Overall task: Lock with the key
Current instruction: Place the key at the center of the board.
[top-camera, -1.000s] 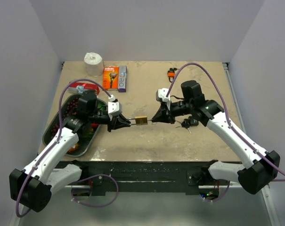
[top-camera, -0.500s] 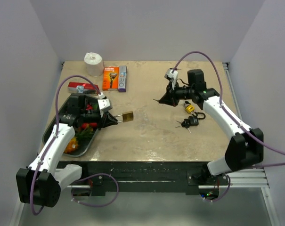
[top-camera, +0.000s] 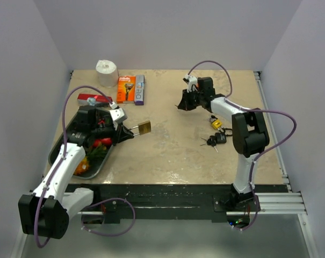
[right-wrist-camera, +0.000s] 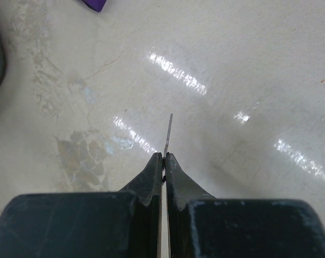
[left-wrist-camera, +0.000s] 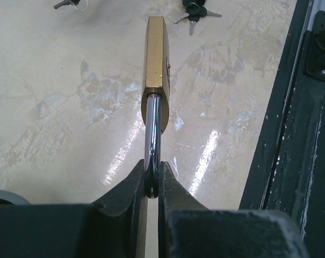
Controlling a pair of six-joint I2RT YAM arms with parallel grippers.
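At the near edge of the table [top-camera: 167,161], the left arm rises from its base and slants away over a dark metal tray [top-camera: 57,155] of red, orange and green pieces. Its wrist is turned so the left gripper [top-camera: 124,133] points right, toward the table's middle. Its black fingers [left-wrist-camera: 130,188] are pinched together on the bend of a bright steel shackle. The padlock [top-camera: 145,128] juts straight out beyond them, held clear of the tabletop; its flat rectangular brass body shows edge-on in the wrist view. Beneath it the surface is beige, mottled and glossy, streaked with glare. Over on the right half lie a small black lock with a bunch of keys [top-camera: 213,141] and, just beyond it, a small yellow lock [top-camera: 216,123]. The right arm stands folded from its base, elbow high, its forearm reaching away and to the left. This leaves the right gripper [top-camera: 181,105] over the far half of the table, well apart from the padlock. Its fingers are closed on the key [right-wrist-camera: 168,129], a thin metal blade poking edge-on past the tips. Farther back sit a red packet [top-camera: 95,99], an orange razor box [top-camera: 127,89] and, nearest the rear wall, a white roll [top-camera: 106,72].
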